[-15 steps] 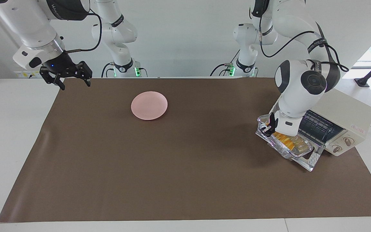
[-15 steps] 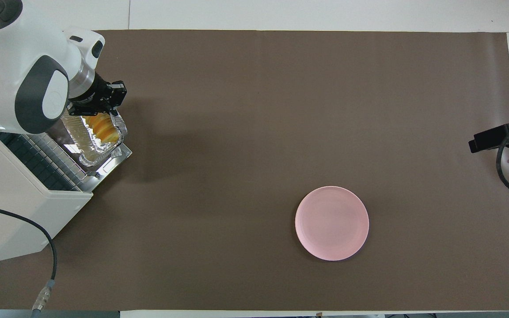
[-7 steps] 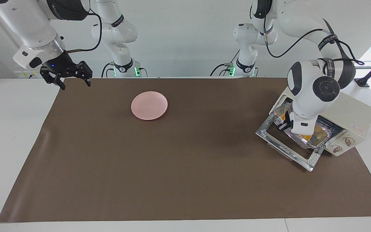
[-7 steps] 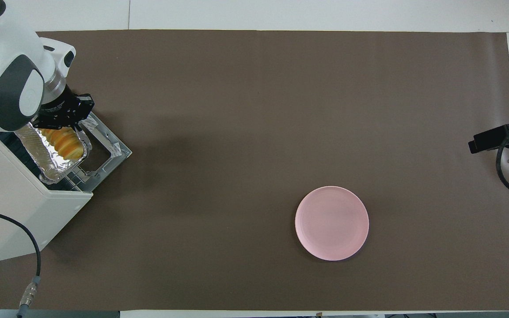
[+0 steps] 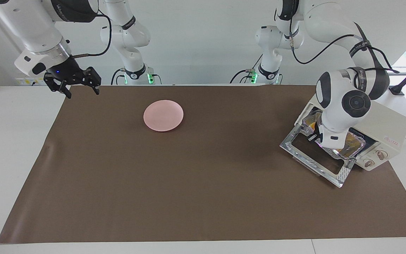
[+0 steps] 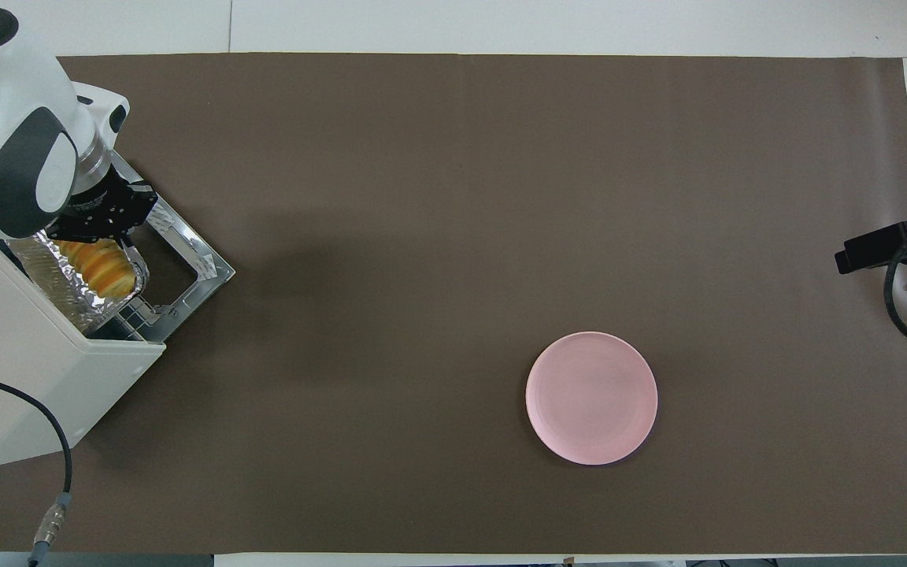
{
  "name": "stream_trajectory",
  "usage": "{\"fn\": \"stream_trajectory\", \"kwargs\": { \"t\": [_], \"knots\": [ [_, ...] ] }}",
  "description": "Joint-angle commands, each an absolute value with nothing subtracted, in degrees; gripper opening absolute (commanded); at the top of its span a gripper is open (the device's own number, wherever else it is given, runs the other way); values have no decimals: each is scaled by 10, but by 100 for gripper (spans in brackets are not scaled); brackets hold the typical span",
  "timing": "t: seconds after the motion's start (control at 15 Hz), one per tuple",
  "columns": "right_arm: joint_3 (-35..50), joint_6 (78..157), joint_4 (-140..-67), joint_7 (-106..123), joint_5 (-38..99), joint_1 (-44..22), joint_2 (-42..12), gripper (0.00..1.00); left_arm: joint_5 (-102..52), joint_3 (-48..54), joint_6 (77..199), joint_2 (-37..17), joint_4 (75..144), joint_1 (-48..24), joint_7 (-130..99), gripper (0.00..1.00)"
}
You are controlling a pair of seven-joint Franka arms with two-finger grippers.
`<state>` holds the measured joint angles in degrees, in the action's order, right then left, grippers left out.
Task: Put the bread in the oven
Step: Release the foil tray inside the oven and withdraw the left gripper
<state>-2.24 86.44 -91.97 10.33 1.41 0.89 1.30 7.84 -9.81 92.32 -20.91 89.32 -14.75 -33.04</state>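
The cream-white oven (image 5: 386,127) stands at the left arm's end of the table with its glass door (image 5: 312,155) dropped open. My left gripper (image 5: 314,135) is shut on the rim of a crinkled foil tray (image 5: 354,143) that lies mostly inside the oven's mouth. The ridged golden bread (image 6: 99,266) lies in that tray (image 6: 60,287), seen from overhead just under my left gripper (image 6: 99,228); the arm hides it in the facing view. My right gripper (image 5: 79,91) waits open and empty over the middle of the mat's edge at the right arm's end.
A round pink plate (image 5: 163,115) sits on the brown mat toward the right arm's end, near the robots. The open door (image 6: 194,260) juts out onto the mat in front of the oven (image 6: 20,370). A cable runs from the oven.
My left gripper has carried the foil tray with the bread from over the open door into the oven's mouth. The right arm has not moved.
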Motion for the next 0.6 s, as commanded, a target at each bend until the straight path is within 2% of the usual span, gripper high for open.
{"fn": "stream_trajectory", "kwargs": {
  "t": [0.0, 0.33, 0.54],
  "knots": [
    [-17, 859, -923, 93, 9, 14, 18, 100, 95, -99, 931, -179, 939, -151, -341, 0],
    [-17, 858, -923, 93, 9, 14, 18, 100, 108, -110, 940, -163, 977, -133, -344, 0],
    [-17, 858, -923, 93, 9, 14, 18, 100, 112, -111, 941, -162, 978, -134, -345, 0]
  ]
}}
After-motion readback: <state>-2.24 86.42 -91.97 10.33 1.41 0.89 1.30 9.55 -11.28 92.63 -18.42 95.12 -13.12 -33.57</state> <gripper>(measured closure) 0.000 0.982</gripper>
